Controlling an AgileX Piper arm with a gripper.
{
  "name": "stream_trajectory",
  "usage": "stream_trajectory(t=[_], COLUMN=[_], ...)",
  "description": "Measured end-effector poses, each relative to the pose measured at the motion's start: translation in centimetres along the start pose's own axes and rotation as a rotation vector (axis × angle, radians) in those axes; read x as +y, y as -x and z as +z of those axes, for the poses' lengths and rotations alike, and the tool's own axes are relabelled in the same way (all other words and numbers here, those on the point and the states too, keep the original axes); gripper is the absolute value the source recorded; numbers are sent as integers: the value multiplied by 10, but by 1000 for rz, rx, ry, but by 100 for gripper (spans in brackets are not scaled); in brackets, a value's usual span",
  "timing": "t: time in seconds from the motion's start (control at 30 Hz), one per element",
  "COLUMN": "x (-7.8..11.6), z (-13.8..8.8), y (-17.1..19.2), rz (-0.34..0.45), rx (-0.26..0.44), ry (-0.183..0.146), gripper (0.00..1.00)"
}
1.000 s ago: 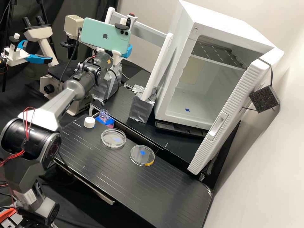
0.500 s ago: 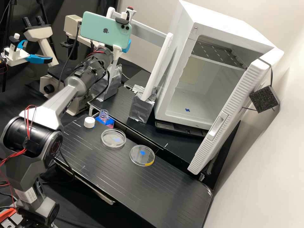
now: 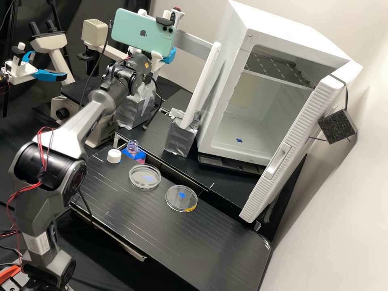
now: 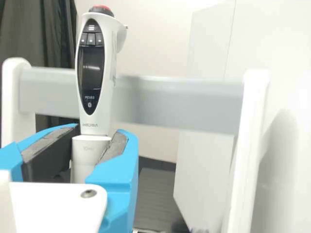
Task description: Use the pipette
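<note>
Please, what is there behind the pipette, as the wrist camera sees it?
Behind the pipette are a grey crossbar and, farther back, a pale wall. Whatever lies directly behind the pipette's body is covered and cannot be seen.

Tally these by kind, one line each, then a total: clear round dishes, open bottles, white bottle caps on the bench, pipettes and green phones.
Dishes: 2
Bottle: 1
Cap: 1
Pipette: 1
Phone: 1
Total: 6
</note>
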Motion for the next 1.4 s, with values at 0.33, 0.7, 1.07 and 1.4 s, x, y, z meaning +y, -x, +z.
stream_trajectory(t=[0.33, 0.7, 1.07, 1.4], x=[-1, -5, -9, -8], z=[7, 15, 14, 4], y=[-2, -4, -4, -1], rz=[-23, -5, 13, 53], rx=[-45, -75, -77, -5], ry=[-5, 24, 40, 117], gripper=[0, 0, 100, 100])
